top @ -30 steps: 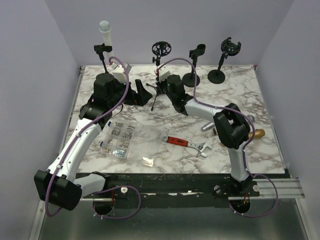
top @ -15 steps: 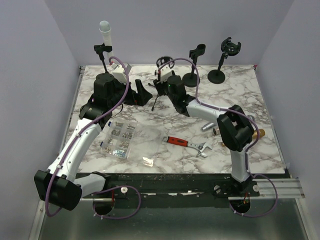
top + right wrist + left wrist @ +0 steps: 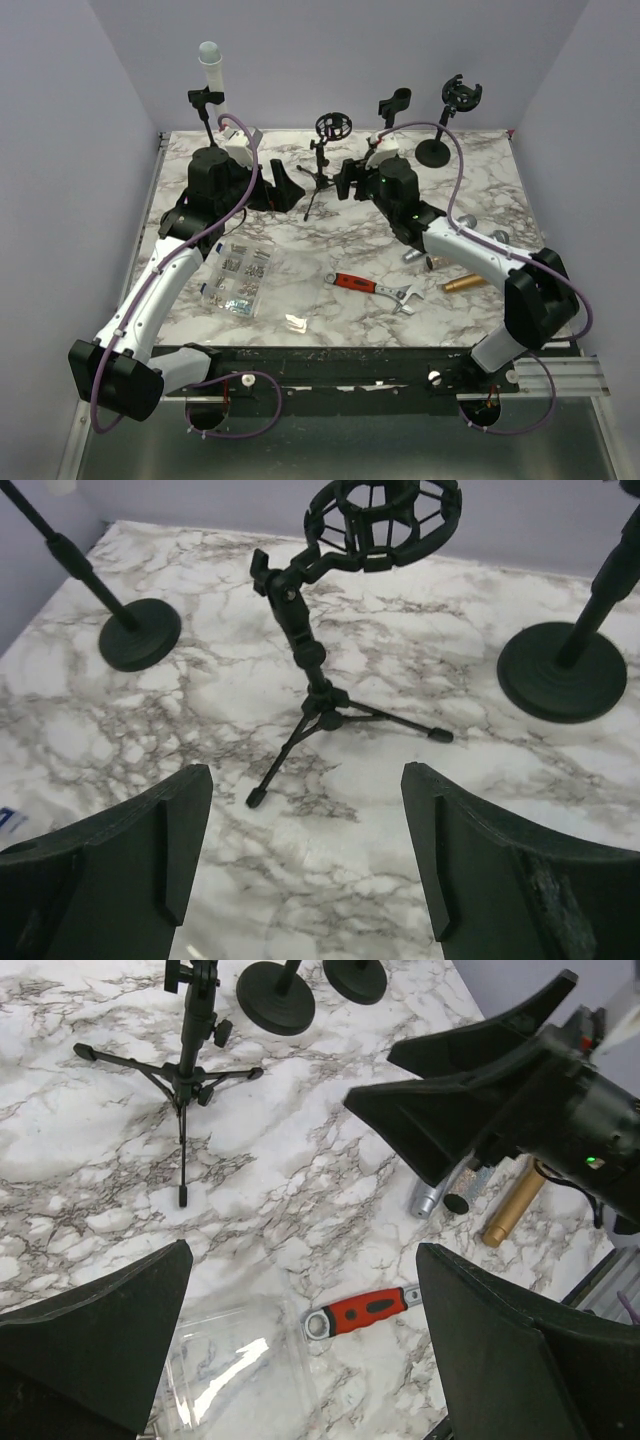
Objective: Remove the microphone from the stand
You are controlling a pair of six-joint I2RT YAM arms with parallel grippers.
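Note:
A white microphone point(image 3: 211, 63) stands upright in the clip of a black stand point(image 3: 204, 103) at the back left corner. My left gripper point(image 3: 283, 190) point(image 3: 300, 1260) hangs open to the right of it, with nothing between its fingers. My right gripper point(image 3: 350, 180) point(image 3: 305, 780) is open and empty just right of a black tripod stand point(image 3: 318, 175) point(image 3: 310, 670) point(image 3: 190, 1070). That stand's ring mount point(image 3: 333, 125) point(image 3: 385, 520) holds nothing. A silver microphone point(image 3: 415, 255) point(image 3: 430, 1197) and a gold one point(image 3: 465, 283) point(image 3: 513, 1205) lie on the table at the right.
Two round-based stands point(image 3: 385, 155) point(image 3: 433, 150) are at the back right. A red-handled wrench point(image 3: 360, 284) point(image 3: 365, 1312) lies at the front centre. A clear box of small parts point(image 3: 238, 275) point(image 3: 230, 1370) sits at the front left. The marble table point(image 3: 300, 240) ends at walls on three sides.
My right gripper has opened and drawn back to the right, away from the tripod stand. The stand's ring mount sits lower and further right than a second ago. The left arm has not moved.

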